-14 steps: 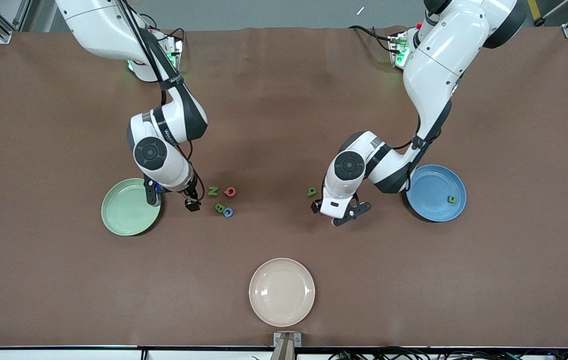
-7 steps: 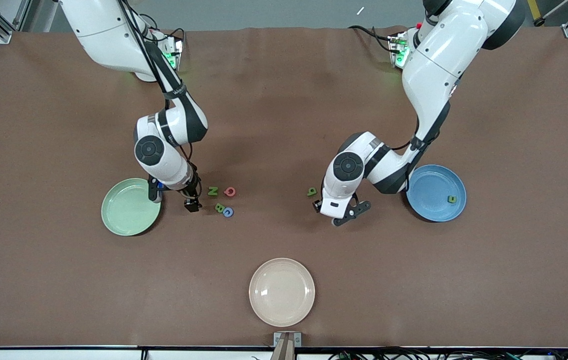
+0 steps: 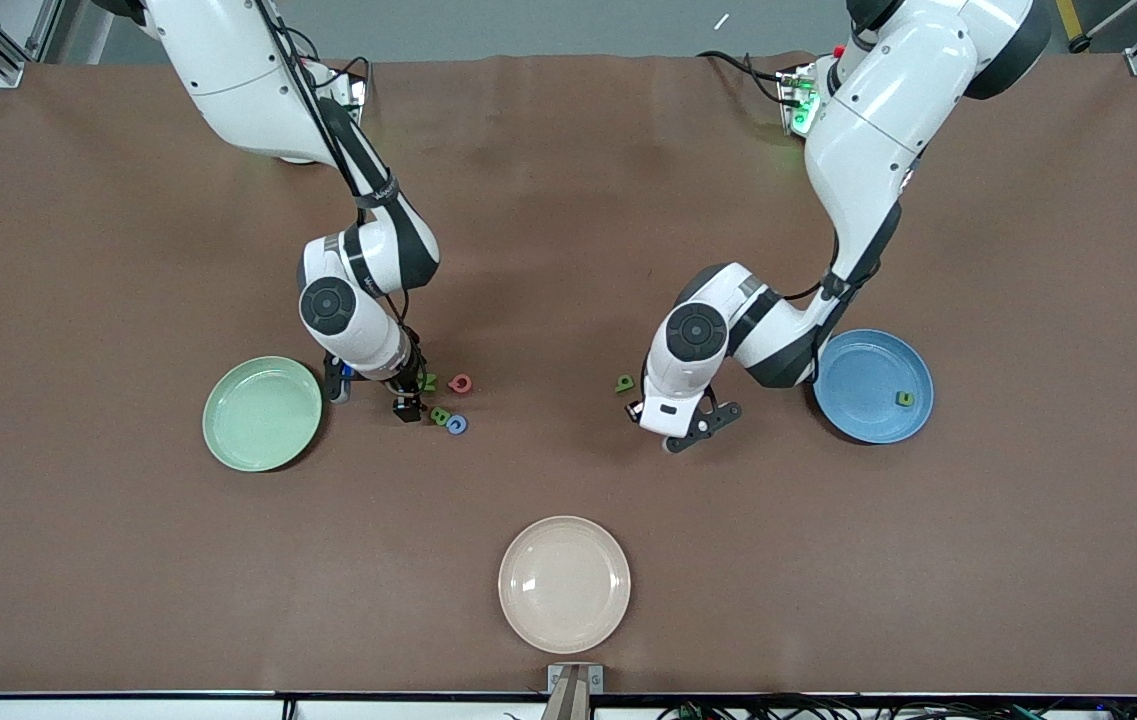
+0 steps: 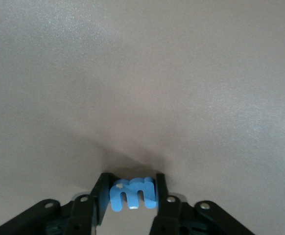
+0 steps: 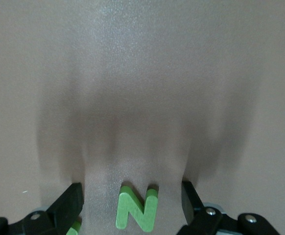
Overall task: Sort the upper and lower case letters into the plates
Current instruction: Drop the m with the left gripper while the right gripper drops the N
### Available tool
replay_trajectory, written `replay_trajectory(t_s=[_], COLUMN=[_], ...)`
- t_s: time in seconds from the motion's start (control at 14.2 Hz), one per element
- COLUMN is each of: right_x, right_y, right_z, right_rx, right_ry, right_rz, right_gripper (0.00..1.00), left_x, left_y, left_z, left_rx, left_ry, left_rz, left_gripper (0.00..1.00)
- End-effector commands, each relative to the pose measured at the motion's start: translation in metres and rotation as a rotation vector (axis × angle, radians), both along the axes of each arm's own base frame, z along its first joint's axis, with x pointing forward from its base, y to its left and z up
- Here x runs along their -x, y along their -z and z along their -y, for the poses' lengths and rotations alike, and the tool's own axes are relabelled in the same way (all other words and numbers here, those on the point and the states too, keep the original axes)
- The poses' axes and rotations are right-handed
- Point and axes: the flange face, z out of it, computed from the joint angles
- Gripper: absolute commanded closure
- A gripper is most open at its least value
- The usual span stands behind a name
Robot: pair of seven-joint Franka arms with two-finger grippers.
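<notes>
Right jaws wide around green N (image 5: 137, 211); left jaws clamp blue m (image 4: 133, 194).

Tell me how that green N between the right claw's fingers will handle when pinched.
The green N lies flat and looks thick and blocky, so probably stiff and light. Its straight sides should suit the open right claw straddling it. Flat-faced, it seems unlikely to roll.

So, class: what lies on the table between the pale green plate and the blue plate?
In the front view, between the pale green plate and the blue plate lie a cluster of letters, a lone green letter, and both grippers: right gripper, left gripper.
</notes>
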Motion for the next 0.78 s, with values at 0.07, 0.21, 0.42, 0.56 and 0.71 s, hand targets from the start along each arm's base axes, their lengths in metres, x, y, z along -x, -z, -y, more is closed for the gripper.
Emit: replay_trajectory(t_s=[0.07, 0.21, 0.42, 0.56, 0.71], right_x=[0.004, 0.002, 0.0, -0.006, -0.019], right_y=[0.007, 0.006, 0.005, -0.002, -0.018], right_z=[-0.01, -0.012, -0.014, -0.018, -0.018], right_rx=[-0.005, -0.007, -0.008, -0.012, -0.003], right_ry=[-0.009, -0.009, -0.01, -0.009, -0.03], right_rz=[-0.01, -0.008, -0.005, -0.016, -0.058], right_gripper=[0.27, 0.39, 0.85, 1.0, 1.0], left_x=[0.003, -0.001, -0.007, -0.009, -0.008], left_y=[-0.007, -0.027, -0.061, -0.078, -0.089], left_z=[-0.004, -0.013, -0.034, -0.06, -0.094], left_rx=[-0.049, -0.078, -0.124, -0.13, -0.117], left_ry=[-0.007, 0.004, 0.075, 0.139, 0.195], left_rz=[-0.028, -0.034, -0.055, -0.062, -0.081], left_gripper=[0.86, 0.87, 0.88, 0.88, 0.88])
